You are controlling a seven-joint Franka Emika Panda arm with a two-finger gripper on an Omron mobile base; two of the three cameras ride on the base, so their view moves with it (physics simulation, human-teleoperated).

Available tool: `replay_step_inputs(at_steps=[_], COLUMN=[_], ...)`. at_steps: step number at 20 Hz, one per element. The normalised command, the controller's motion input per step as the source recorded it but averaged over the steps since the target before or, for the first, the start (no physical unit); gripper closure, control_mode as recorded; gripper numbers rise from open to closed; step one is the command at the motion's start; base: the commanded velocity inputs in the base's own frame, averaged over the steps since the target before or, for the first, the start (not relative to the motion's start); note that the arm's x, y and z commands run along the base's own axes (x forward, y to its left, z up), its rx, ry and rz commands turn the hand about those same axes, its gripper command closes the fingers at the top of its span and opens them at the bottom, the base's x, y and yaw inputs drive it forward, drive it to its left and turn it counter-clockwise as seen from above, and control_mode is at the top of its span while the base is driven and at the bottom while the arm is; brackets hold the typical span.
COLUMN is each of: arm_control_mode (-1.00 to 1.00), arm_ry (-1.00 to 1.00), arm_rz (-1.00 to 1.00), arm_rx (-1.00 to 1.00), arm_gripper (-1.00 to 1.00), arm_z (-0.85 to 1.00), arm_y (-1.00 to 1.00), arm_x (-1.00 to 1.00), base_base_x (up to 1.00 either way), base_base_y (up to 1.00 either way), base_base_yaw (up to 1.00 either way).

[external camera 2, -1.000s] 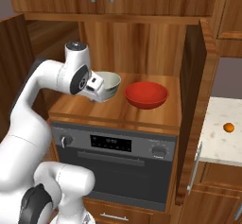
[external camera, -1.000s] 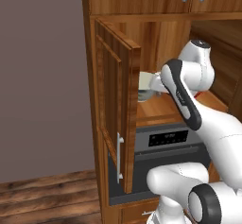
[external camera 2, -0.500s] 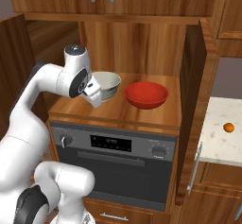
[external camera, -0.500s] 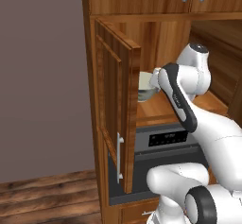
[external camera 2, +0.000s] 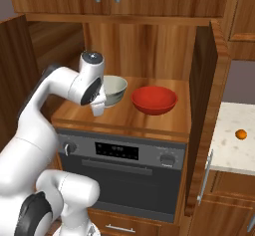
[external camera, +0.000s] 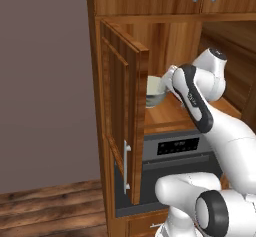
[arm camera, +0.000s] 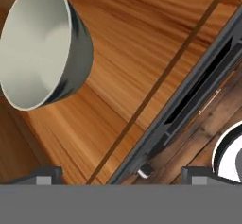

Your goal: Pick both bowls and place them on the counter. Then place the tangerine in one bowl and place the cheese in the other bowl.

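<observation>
Beside the cream bowl point(external camera 2: 112, 89) on the shelf point(external camera 2: 144, 118), I see the gripper point(external camera 2: 98, 106) has drifted toward the shelf's front edge, jaws wide and empty — no grasp yet.

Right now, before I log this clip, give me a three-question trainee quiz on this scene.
1. True or false: the gripper is open and holds nothing.
2. Where does the red bowl stand? A) on the counter B) on the wooden shelf board above the oven C) in the gripper
3. What lies on the counter at the right of the right base view?

Key: 1 true. 2 B, beside the cream-grey bowl. 3 the tangerine.
</observation>
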Motion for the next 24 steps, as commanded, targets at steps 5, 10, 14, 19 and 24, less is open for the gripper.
replay_step_inputs(at_steps=[5, 10, 14, 19, 24], arm_control_mode=[-1.0, -1.0, -1.0, -1.0, -1.0], arm_ry=[0.01, 0.07, 0.04, 0.04, 0.11], arm_rz=[-0.15, -0.15, -0.15, -0.09, -0.02], arm_rx=[0.14, 0.0, 0.0, 0.01, 0.01], arm_gripper=[-1.0, -1.0, -1.0, -1.0, -1.0], arm_z=[-0.02, -0.02, -0.14, -0.23, -0.28], arm_y=[0.0, 0.03, 0.07, 0.01, 0.0], arm_x=[0.34, 0.4, 0.43, 0.35, 0.35], base_base_x=[0.0, 0.0, 0.0, 0.0, 0.0], base_base_y=[0.0, 0.0, 0.0, 0.0, 0.0], base_base_yaw=[0.0, 0.0, 0.0, 0.0, 0.0])
